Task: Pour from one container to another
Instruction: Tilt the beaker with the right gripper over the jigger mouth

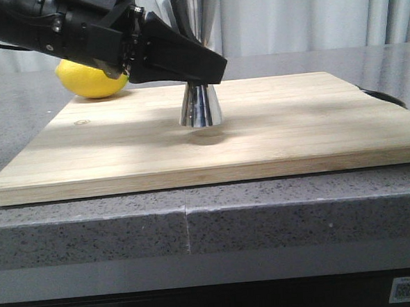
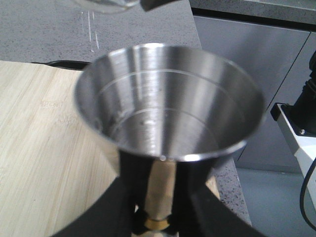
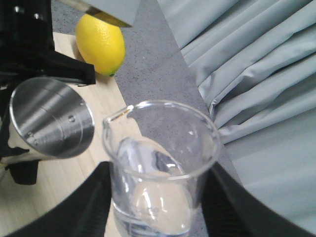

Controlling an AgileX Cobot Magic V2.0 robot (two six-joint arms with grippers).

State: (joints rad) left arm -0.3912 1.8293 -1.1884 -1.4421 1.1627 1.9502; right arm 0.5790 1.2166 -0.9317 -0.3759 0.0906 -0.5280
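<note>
The steel jigger [image 1: 201, 106] is held just above the wooden cutting board [image 1: 294, 134], and its lower cone and part of its top cup show in the front view. My left gripper [image 1: 194, 72] is shut on its narrow waist. The left wrist view looks into the jigger's open top cup [image 2: 168, 103], with the gold band [image 2: 158, 224] between the dark fingers [image 2: 133, 182]. My right gripper [image 3: 158, 197] is shut on the clear glass beaker [image 3: 160, 163], which holds clear liquid. Its pour lip points toward the jigger [image 3: 52, 116] beside it. The beaker's base [image 2: 106, 4] shows just past the jigger's rim.
A yellow lemon [image 1: 92, 78] lies at the board's far left corner, behind the left arm. A dark object [image 1: 386, 99] lies on the grey stone counter [image 1: 91, 223] at the board's right end. Grey curtains [image 3: 256, 98] hang behind.
</note>
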